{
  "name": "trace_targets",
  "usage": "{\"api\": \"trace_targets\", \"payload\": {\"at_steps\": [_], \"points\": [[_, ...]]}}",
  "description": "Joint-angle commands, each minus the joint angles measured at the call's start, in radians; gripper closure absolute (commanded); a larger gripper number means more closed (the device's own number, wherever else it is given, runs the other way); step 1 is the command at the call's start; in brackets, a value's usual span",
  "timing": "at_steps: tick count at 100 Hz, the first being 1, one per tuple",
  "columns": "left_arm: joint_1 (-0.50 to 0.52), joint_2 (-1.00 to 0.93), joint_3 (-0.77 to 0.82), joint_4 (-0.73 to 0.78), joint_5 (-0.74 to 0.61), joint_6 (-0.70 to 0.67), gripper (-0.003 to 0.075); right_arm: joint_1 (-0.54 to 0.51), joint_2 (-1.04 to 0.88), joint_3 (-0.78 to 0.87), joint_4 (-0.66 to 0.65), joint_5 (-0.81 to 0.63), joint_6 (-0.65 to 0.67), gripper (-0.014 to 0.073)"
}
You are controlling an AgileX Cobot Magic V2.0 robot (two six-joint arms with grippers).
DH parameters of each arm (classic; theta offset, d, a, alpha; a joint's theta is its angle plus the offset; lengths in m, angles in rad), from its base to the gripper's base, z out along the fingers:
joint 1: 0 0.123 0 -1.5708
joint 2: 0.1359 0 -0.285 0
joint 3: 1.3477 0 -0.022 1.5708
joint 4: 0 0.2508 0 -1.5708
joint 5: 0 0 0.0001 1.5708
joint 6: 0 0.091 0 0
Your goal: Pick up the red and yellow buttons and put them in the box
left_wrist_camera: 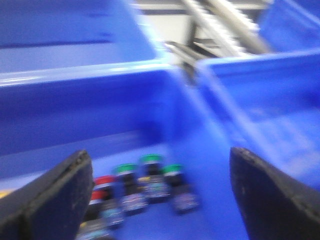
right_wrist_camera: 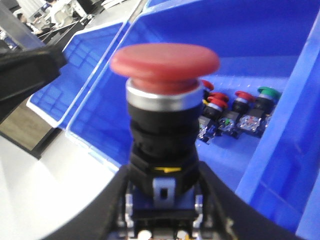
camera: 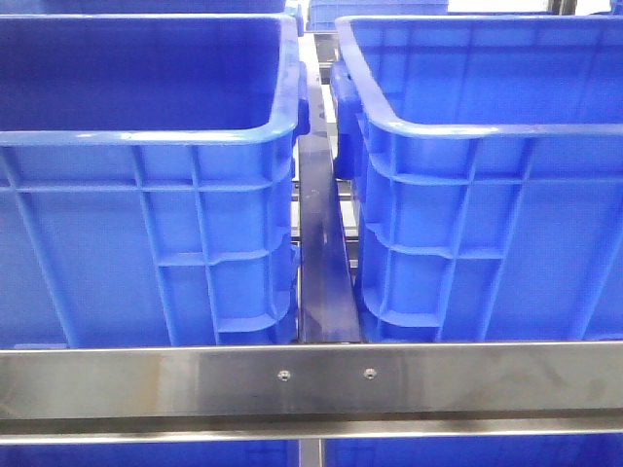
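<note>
My right gripper is shut on the black body of a big red mushroom button, held upright above a blue box. On that box's floor lie more red buttons and a green one. My left gripper is open over the floor of another blue box, nothing between its fingers. Below it, blurred, stand red buttons and green buttons. No yellow button shows clearly. Neither gripper appears in the front view.
The front view shows two tall blue boxes, left and right, with a narrow metal rail between them and a steel bar across the front. The ribbed side of another blue box and pale floor show beside the right box.
</note>
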State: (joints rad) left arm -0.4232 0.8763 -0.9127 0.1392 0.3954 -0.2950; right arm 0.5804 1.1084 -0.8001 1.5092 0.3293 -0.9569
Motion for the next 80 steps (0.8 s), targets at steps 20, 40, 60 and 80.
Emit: {"api": "trace_targets", "payload": {"at_steps": [20, 40, 60, 80], "points": [[0.181, -0.251, 0.143, 0.016, -0.019, 0.000, 0.0205, 0.001, -0.017, -0.038, 0.035, -0.073, -0.017, 0.0567], [0.189, -0.432, 0.254, 0.025, 0.034, 0.000, 0.0208, 0.001, -0.017, -0.038, 0.029, -0.124, -0.017, 0.0567], [0.189, -0.583, 0.309, 0.064, 0.076, 0.000, 0.0408, -0.028, -0.017, -0.038, 0.016, -0.198, -0.017, 0.0567], [0.189, -0.625, 0.313, 0.071, 0.110, 0.000, 0.0731, -0.168, -0.017, -0.038, 0.025, -0.150, -0.017, 0.0567]]}}
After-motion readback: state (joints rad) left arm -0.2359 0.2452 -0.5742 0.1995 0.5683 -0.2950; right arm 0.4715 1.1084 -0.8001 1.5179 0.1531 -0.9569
